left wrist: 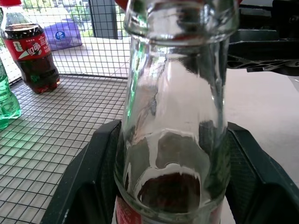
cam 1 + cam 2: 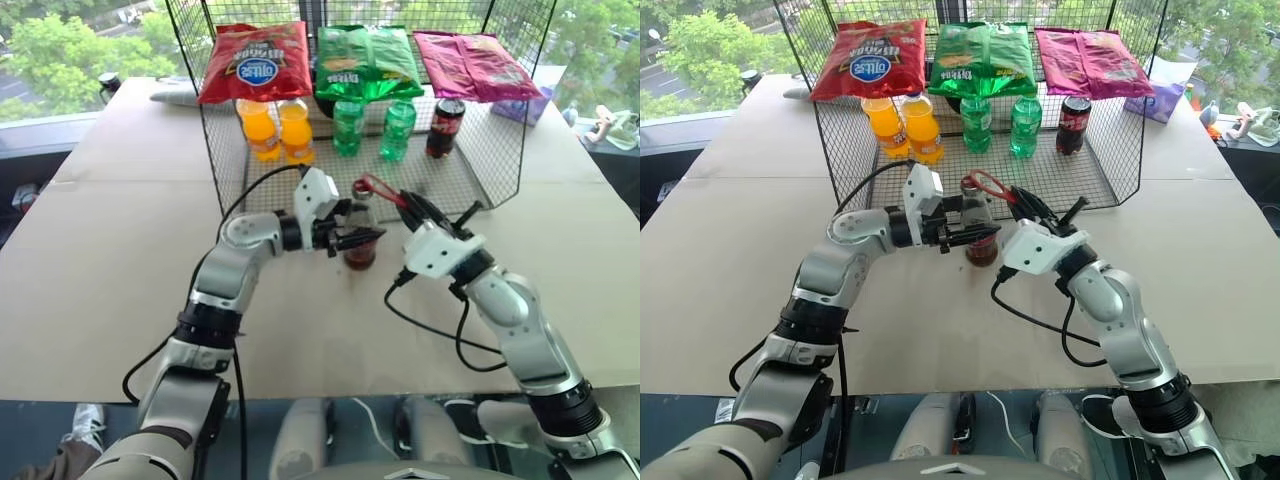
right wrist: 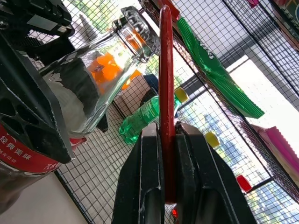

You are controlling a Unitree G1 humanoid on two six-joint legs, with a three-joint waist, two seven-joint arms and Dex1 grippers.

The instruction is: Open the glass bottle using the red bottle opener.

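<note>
— What did the scene look like from your station?

— A cardboard-covered counter [image 2: 120,260] by a window, with a wire basket [image 2: 480,170] holding crisp bags and drink bottles. The glass bottle [image 2: 360,240] stood upright on the counter just in front of the basket.

— And the arms?

— My left pincer [image 2: 352,238] was clamped around the bottle's shoulder, one finger on each side. My right pincer [image 2: 405,203] was shut on the handle of the red bottle opener [image 2: 990,186], its ring head at the bottle's cap.

— How did you judge the handling?

— Glass is stiff, slick and breakable, so I reckoned a firm hold low on the neck was needed. The thin opener looked rigid, but I thought it could twist between the fingers when levered.
</note>
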